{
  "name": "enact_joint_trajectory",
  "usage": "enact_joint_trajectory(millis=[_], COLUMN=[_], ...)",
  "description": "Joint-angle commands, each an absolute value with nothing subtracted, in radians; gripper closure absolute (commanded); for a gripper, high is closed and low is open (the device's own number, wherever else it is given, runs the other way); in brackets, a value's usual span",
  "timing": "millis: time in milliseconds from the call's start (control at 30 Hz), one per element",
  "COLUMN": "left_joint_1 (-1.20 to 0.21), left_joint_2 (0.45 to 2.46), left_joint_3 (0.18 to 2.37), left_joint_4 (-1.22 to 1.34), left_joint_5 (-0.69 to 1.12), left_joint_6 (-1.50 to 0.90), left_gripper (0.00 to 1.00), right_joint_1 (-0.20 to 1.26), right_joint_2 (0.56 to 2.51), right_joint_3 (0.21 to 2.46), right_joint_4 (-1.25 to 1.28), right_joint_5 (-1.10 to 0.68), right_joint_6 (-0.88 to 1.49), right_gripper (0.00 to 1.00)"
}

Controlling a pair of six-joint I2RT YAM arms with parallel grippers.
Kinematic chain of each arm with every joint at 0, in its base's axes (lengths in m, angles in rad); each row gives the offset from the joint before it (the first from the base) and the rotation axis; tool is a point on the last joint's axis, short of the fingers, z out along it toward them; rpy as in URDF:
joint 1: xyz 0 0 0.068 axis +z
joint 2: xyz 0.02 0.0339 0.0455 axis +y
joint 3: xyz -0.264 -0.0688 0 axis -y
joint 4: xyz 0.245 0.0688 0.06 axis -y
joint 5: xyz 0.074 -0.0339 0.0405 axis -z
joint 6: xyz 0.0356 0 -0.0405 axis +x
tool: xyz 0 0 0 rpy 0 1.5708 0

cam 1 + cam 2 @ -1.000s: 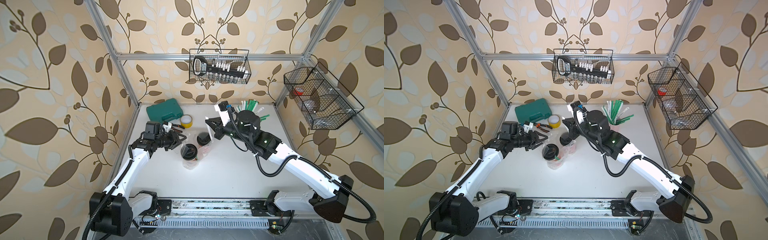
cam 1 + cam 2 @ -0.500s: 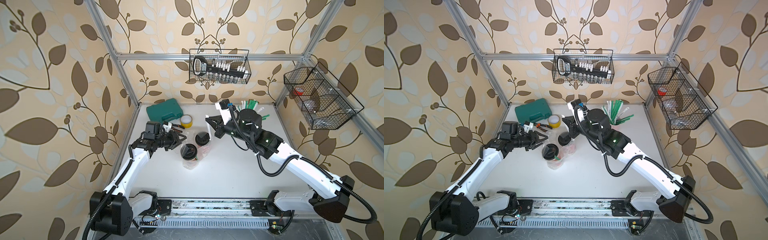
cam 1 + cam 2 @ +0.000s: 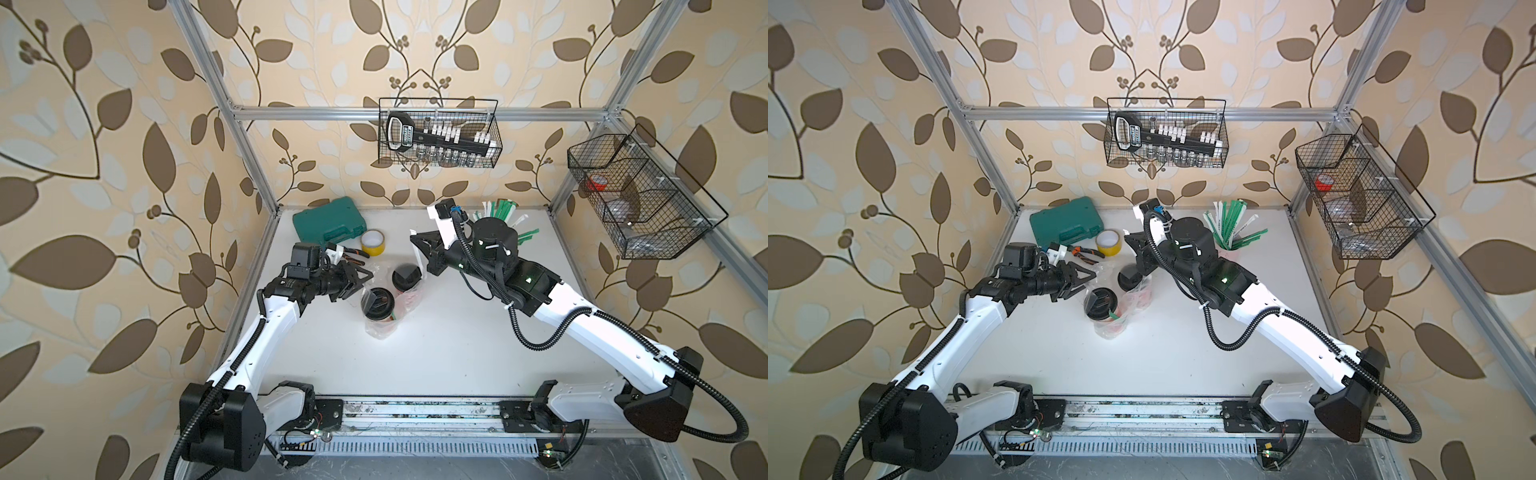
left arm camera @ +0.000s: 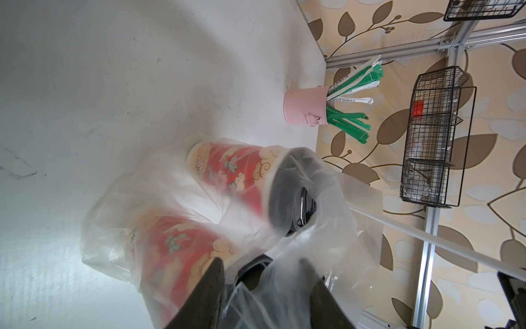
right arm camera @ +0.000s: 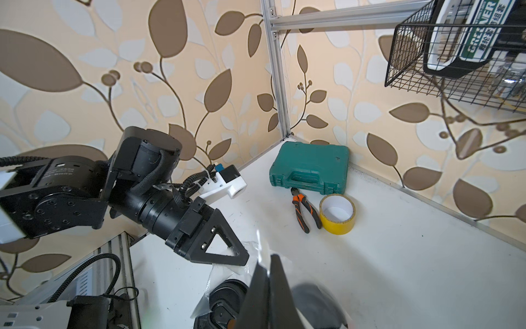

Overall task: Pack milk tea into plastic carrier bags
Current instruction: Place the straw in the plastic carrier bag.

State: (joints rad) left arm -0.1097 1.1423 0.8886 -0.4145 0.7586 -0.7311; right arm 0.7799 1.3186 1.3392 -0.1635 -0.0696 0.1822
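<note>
The right hand (image 3: 413, 240) grasps a white wrapped straw above 2 bagged cups (image 3: 377, 302); the left hand (image 3: 366, 277), released, straddles film.

cups (image 3: 378, 303) side by side in bag (image 3: 379, 332), tape roll (image 3: 372, 242) behind

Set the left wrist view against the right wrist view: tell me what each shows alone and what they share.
Left wrist only: the pink cup of straws and the red printed sides of the milk tea cups. Right wrist only: the green tool case, pliers and yellow tape roll. Both: the clear plastic bag, a black lid and the white table.
</note>
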Motion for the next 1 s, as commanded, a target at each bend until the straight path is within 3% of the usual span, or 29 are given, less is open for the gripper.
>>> enact_joint_trajectory(millis=[0, 967], left_joint_1=[-0.099, -0.099], left_joint_2=[1.144, 1.146], left_joint_3=[0.931, 0.92], left_joint_4=[-0.399, -0.389], left_joint_5=[0.782, 0.787], left_joint_6=[-0.716, -0.72], left_gripper=[0.57, 0.57], right_joint_1=[0.787, 0.782], right_joint_2=[1.336, 1.346], right_joint_3=[1.339, 1.298], right_joint_4=[-0.148, -0.082], right_joint_5=[-0.074, 0.019], right_joint_6=[0.183, 0.175], right_gripper=[1.0, 1.0])
